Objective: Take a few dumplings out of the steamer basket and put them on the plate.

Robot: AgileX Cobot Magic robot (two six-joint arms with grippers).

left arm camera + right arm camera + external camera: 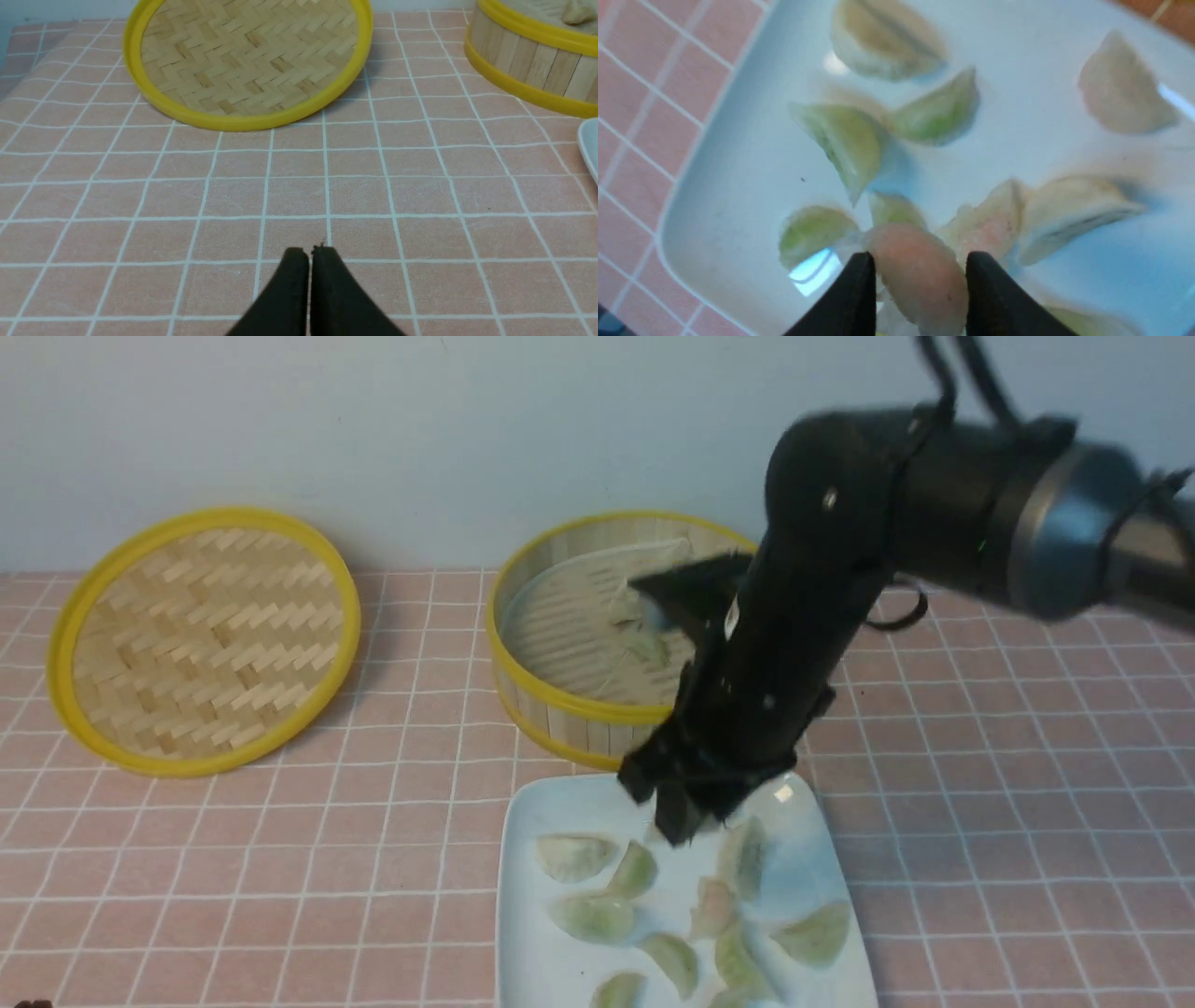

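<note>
Pink tiled cloth (280, 859): plate (523, 933) at six o'clock already carries many dumplings (597, 915); my right gripper (681, 821) pinches a pink dumpling (920, 280) above it. Basket (560, 709) looks nearly empty. Left gripper (309, 252) closed, empty.

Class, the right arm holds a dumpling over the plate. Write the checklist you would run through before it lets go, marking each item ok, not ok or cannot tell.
1. Right end effector gripping the pinkish crescent dumpling: ok.
2. Right end effector over the glossy white rounded-square plate: ok.
3. Bare spot directly beneath: cannot tell; other pale green dumplings lie close.
4. Height above the plate low enough: cannot tell.
5. Left end effector shut, over the pink checked tablecloth, away from the plate: ok.
</note>
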